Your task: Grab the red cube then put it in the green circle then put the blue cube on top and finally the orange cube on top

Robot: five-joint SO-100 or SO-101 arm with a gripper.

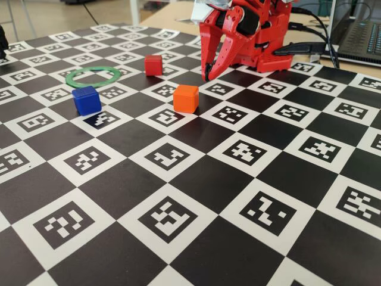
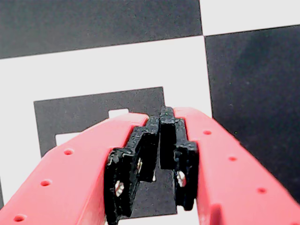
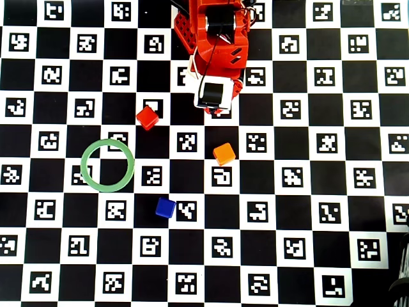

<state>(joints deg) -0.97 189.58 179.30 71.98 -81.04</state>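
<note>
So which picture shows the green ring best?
The overhead view: the whole green ring shows as a round circle with nothing inside. The fixed view shows it far off and flattened. The wrist view misses it.

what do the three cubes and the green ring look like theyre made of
The red cube, blue cube and orange cube look like matte plastic: solid color, soft highlights, crisp edges. The green ring seems to be thin flat plastic, though that is less certain.

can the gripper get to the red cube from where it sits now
Probably yes. The gripper rests shut by the arm's base, and in the overhead view the red cube stands alone just to its left. The ring, the orange cube and the blue cube lie clear of that path.
</note>
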